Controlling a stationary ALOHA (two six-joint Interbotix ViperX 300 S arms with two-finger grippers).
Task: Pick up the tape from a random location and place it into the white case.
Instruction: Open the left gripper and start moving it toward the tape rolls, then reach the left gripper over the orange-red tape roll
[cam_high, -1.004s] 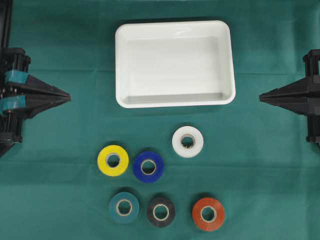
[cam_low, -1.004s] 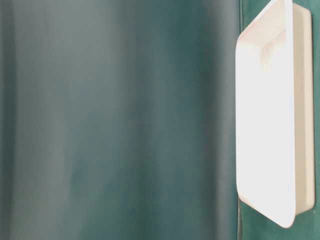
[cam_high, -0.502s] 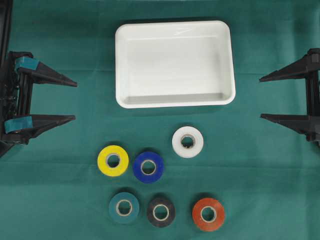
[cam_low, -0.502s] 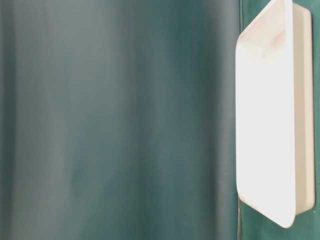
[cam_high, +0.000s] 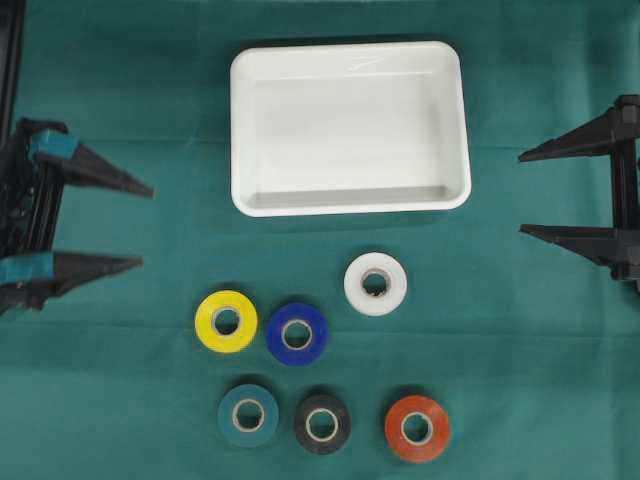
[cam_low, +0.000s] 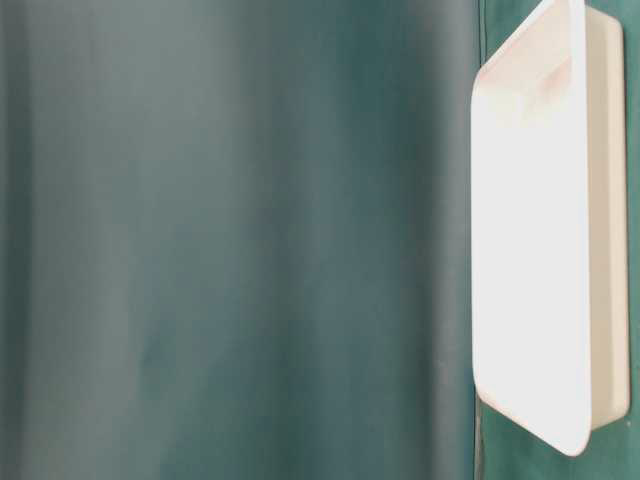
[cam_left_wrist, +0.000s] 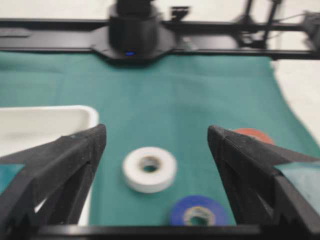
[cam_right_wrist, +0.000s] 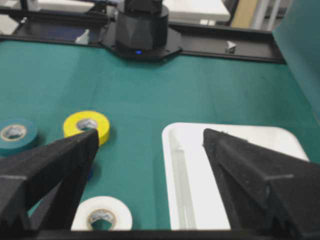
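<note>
The white case (cam_high: 349, 207) lies empty at the table's back middle; it also shows as the case (cam_low: 530, 250) side-on. Several tape rolls lie flat in front of it: white tape (cam_high: 375, 284), yellow (cam_high: 226, 321), blue (cam_high: 297, 333), teal (cam_high: 248, 415), black (cam_high: 322, 424) and red-orange (cam_high: 417, 428). My left gripper (cam_high: 146, 227) hovers at the left edge, open and empty, facing the white roll (cam_left_wrist: 149, 169) and blue roll (cam_left_wrist: 199, 215). My right gripper (cam_high: 520, 195) stands open and empty at the right edge, facing the case (cam_right_wrist: 190, 175) and the yellow roll (cam_right_wrist: 72, 125).
A green cloth (cam_high: 130, 380) covers the whole table. The opposite arm's black base (cam_left_wrist: 134, 35) stands at the far edge in each wrist view. The tape rolls sit close together in two rows, yellow and blue nearly touching.
Both grippers went from shut to wide open. Over the last half second the left gripper drifted slightly toward the table's front edge. The rolls and the case stayed put.
</note>
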